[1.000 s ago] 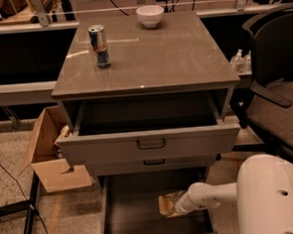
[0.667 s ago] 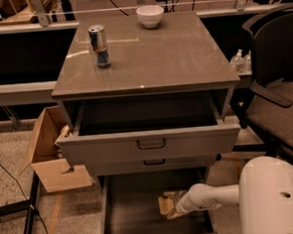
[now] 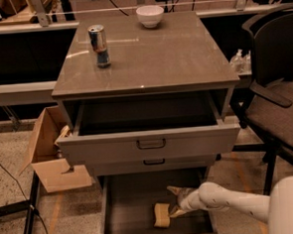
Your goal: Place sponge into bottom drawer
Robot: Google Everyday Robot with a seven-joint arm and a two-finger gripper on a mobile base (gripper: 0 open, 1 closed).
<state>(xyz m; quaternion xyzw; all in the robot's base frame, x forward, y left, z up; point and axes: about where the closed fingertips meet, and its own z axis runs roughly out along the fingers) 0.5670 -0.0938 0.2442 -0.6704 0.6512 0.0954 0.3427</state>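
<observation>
The sponge (image 3: 161, 215), a small pale yellow block, lies on the dark floor of the pulled-out bottom drawer (image 3: 127, 209), near its front middle. My gripper (image 3: 173, 202) is inside the drawer just right of the sponge, on the white arm that reaches in from the lower right. Its fingers are spread; the upper fingertip (image 3: 173, 190) is clear of the sponge and the lower one is right at the sponge's edge. The sponge is not between the jaws.
The tall top drawer (image 3: 150, 143) stands open above, overhanging the bottom drawer; the thin middle drawer (image 3: 154, 163) is closed. A can (image 3: 99, 45) and a white bowl (image 3: 149, 15) stand on the cabinet top. A cardboard box (image 3: 49, 150) is at left, a dark chair (image 3: 279, 91) at right.
The sponge was at the open fingertips on the drawer floor; now it lies on the floor slightly left and nearer the front, and the fingers have moved off it.
</observation>
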